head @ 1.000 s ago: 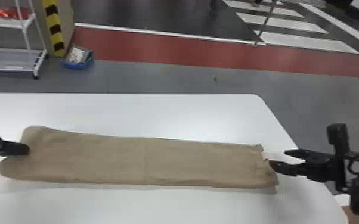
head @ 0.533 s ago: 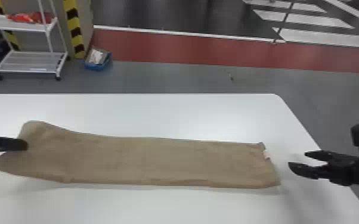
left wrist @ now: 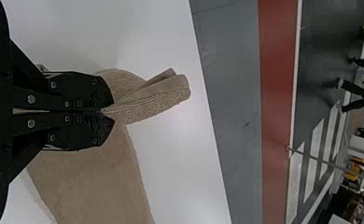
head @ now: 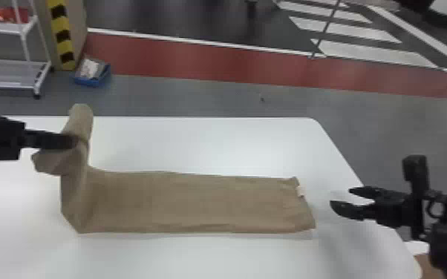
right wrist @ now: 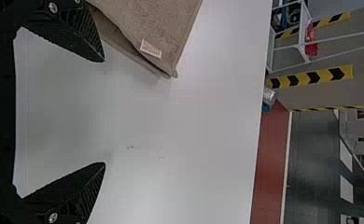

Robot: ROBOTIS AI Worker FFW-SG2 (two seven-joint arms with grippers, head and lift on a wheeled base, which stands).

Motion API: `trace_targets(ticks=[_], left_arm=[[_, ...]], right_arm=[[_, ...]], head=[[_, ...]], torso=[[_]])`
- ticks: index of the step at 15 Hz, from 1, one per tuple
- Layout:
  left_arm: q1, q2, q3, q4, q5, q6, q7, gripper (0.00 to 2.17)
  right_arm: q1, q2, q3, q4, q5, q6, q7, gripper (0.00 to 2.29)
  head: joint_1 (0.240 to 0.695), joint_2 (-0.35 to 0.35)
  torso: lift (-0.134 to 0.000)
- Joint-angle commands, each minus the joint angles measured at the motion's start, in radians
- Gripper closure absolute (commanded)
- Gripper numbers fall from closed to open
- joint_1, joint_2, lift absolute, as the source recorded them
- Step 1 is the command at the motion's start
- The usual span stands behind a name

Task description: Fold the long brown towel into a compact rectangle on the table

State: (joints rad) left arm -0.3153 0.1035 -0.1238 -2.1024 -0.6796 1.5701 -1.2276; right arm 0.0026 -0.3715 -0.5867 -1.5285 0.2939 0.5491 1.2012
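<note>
Gripping the left end of the towel, the left pincer has its fingers closed on the cloth and holds it up off the white counter. The rest of the towel lies flat and long across the counter, a small white label at its right end. Just beyond that end is the right pincer, open and empty, apart from the cloth. The counter is smooth and pale with a rounded far corner, and a few faint marks show on it.

Past its far edge runs a gray floor, then a red strip bordered by a white line, and dark floor with broad white stripes. At the far left stand a white rack with red stuff on its upper shelf and — right beside it — a yellow-and-black striped post. Near the post's foot sits a blue bin.
</note>
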Motion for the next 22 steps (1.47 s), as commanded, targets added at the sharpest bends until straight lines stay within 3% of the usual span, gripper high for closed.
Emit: trace_targets(ticks=[1,4,8,10,14,22], left_arm=[[-0.007,-0.099,-0.093,-0.033,-0.018,0.001,0.022,1.89],[-0.004,-0.106,-0.22,-0.039,-0.049,0.001,0.051,1.89],[0.032,-0.106,-0.424,-0.016,-0.189,0.001,0.057,1.89],[0.055,-0.106,-0.49,-0.015,-0.201,0.001,0.108,1.89],[0.062,-0.106,-0.563,0.033,-0.212,0.001,0.201,1.89],[0.019,-0.106,-0.608,0.051,-0.192,0.001,0.332,1.89]], right_arm=[[0.008,-0.003,-0.013,-0.009,-0.004,0.003,0.003,0.09],[0.016,-0.01,-0.03,-0.012,-0.012,0.003,0.006,0.09],[0.02,-0.029,-0.038,-0.002,-0.024,-0.007,0.005,0.09],[0.016,-0.03,-0.038,0.007,-0.024,-0.016,0.003,0.09],[0.011,-0.024,-0.024,0.005,-0.024,-0.013,0.0,0.09],[0.014,-0.009,-0.022,-0.004,-0.015,-0.004,0.0,0.09]], head=[[0.695,-0.35],[0.695,-0.35],[0.695,-0.35],[0.695,-0.35],[0.695,-0.35],[0.695,-0.35]], torso=[[-0.124],[-0.124],[-0.124],[-0.124],[-0.124],[-0.124]])
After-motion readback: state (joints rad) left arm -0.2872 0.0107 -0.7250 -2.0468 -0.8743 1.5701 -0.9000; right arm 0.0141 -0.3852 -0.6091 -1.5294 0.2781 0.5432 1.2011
